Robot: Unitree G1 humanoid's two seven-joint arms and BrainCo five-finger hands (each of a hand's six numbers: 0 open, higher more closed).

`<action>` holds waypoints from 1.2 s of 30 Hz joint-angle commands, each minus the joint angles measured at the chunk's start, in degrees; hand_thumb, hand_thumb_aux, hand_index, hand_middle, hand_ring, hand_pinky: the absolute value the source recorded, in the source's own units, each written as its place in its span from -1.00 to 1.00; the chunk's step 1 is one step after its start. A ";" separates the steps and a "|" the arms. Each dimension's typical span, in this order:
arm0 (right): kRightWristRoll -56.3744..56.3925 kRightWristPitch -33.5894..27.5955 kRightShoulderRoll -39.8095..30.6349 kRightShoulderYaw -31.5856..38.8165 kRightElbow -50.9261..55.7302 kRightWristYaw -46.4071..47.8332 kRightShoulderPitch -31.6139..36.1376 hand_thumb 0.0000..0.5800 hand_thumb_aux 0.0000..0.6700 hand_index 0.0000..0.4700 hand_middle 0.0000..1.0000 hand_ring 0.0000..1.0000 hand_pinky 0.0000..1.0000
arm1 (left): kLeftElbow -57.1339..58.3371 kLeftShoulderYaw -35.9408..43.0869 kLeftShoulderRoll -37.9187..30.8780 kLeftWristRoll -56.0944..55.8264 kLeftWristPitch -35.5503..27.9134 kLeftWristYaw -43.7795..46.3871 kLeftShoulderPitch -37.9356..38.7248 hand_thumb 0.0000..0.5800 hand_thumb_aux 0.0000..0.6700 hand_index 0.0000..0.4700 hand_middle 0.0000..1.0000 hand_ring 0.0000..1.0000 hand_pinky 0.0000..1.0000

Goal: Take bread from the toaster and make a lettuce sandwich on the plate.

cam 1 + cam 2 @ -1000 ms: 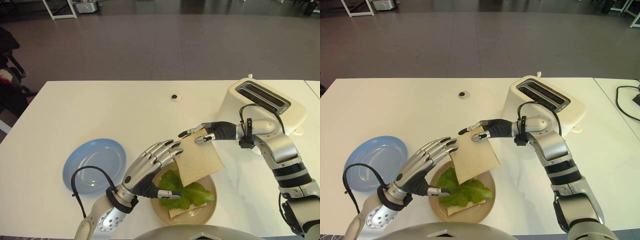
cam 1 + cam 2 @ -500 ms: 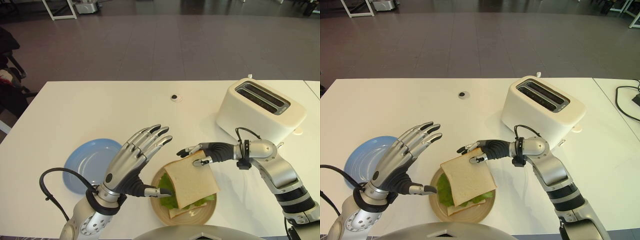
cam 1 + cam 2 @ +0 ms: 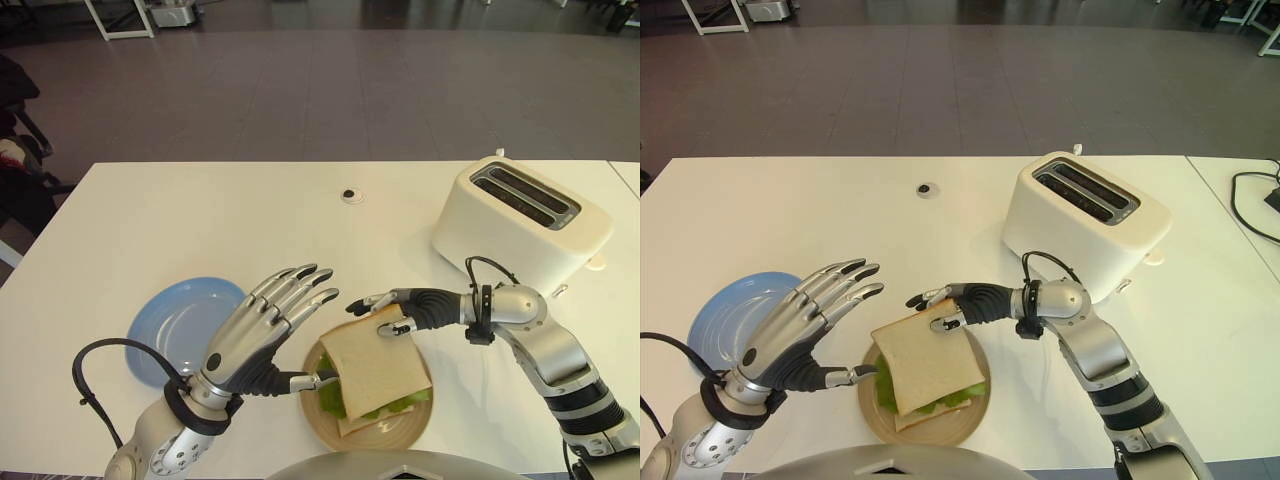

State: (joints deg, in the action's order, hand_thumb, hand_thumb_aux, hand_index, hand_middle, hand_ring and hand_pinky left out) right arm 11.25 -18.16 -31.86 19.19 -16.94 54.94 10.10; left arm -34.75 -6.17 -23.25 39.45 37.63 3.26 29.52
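Observation:
A top slice of bread (image 3: 373, 366) lies over green lettuce (image 3: 398, 406) and a lower slice (image 3: 362, 426) on the tan plate (image 3: 419, 427) near the table's front edge. My right hand (image 3: 393, 312) is at the slice's far edge, fingers pinched on that edge. My left hand (image 3: 258, 336) hovers just left of the plate, open with fingers spread, its thumb close to the plate's left rim. The white toaster (image 3: 522, 214) stands at the back right with both slots showing no bread.
A blue plate (image 3: 168, 327) with nothing on it sits left of the tan plate, partly behind my left hand. A small dark knob (image 3: 349, 193) sits at the table's far middle. A black cable (image 3: 1252, 196) lies on the neighbouring table at the right.
My right hand brought the slice down from above the plate and laid it over the lettuce. My left hand pulled back to the left, still wide open, and rose a little.

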 commanded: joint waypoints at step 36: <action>-17.60 20.22 0.95 5.16 6.29 -6.91 -1.20 1.00 1.00 1.00 -1.00 -1.00 -1.00 | 1.80 13.95 -10.72 10.58 9.73 12.01 3.52 -0.02 -0.43 -0.43 -1.00 -1.00 -1.00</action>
State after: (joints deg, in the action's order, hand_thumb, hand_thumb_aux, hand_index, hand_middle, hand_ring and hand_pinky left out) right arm -4.99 1.53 -31.33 23.94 -11.55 48.35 7.55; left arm -33.61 5.16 -32.06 50.97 46.46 12.86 31.82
